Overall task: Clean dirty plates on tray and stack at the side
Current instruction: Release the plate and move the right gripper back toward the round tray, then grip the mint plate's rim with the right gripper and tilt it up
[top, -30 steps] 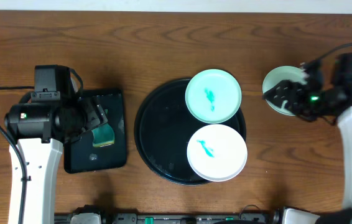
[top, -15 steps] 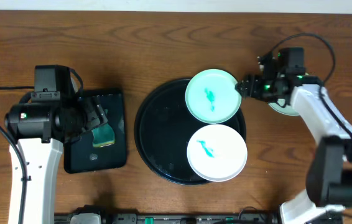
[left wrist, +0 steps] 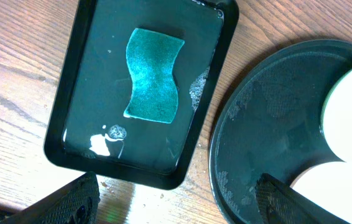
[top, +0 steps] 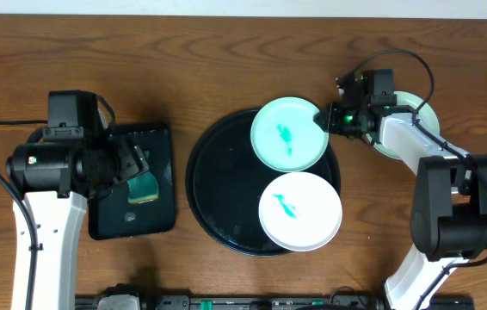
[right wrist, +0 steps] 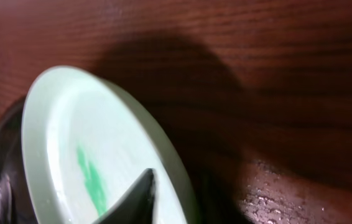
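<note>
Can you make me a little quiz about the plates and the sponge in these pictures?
1. How many plates sit on the round tray?
2. True or false: the sponge lies on the round tray.
3. Which gripper is at the rim of the smeared mint plate? A) left B) right C) neither

Key
1. Two: the smeared mint plate and the white plate.
2. False: it lies in the small tray.
3. B: the right gripper.
</note>
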`<state>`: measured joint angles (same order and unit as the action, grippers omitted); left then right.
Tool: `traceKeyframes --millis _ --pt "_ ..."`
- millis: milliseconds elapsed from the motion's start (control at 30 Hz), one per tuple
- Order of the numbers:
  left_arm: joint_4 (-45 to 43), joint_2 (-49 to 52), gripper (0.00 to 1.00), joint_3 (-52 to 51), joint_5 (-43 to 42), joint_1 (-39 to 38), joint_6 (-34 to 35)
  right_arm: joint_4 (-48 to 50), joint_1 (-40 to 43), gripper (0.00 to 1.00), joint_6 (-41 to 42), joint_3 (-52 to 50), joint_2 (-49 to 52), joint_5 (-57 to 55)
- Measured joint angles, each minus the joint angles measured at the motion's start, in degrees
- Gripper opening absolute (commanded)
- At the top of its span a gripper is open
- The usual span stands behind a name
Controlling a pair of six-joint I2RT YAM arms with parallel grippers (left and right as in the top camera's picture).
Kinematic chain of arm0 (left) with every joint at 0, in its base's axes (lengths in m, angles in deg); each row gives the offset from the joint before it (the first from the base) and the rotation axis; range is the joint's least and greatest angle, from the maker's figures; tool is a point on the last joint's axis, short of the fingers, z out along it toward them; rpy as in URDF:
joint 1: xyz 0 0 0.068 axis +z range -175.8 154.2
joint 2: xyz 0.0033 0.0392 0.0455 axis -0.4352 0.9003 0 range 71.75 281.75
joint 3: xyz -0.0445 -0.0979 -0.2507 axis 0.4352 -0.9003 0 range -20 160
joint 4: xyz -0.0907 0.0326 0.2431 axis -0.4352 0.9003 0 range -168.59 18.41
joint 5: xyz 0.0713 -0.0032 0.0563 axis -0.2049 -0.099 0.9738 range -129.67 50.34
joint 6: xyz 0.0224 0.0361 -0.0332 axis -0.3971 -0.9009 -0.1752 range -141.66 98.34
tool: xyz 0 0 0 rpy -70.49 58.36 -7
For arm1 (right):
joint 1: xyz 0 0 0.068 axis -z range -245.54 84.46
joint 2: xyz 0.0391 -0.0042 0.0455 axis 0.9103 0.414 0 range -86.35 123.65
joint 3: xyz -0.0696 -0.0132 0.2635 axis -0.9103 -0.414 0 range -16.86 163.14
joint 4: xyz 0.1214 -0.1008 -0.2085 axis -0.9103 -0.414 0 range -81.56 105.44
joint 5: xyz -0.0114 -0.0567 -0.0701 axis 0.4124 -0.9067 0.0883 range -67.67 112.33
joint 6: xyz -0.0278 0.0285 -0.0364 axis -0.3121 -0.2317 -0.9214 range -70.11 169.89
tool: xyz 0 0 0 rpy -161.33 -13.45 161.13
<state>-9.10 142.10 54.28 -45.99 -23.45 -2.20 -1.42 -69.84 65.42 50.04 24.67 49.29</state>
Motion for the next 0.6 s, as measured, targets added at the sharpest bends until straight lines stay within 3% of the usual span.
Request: traceKeyframes --millis 100,600 --pt "0.02 0.0 0.81 0.0 0.02 0.0 -0.02 -0.48 -0.13 0.01 0.61 0.0 0.0 -0.02" --pt "0.13 0.0 0.81 0.0 0.0 0.0 -0.02 -4.44 -1.2 0.01 1.22 0.0 -0.35 2.62"
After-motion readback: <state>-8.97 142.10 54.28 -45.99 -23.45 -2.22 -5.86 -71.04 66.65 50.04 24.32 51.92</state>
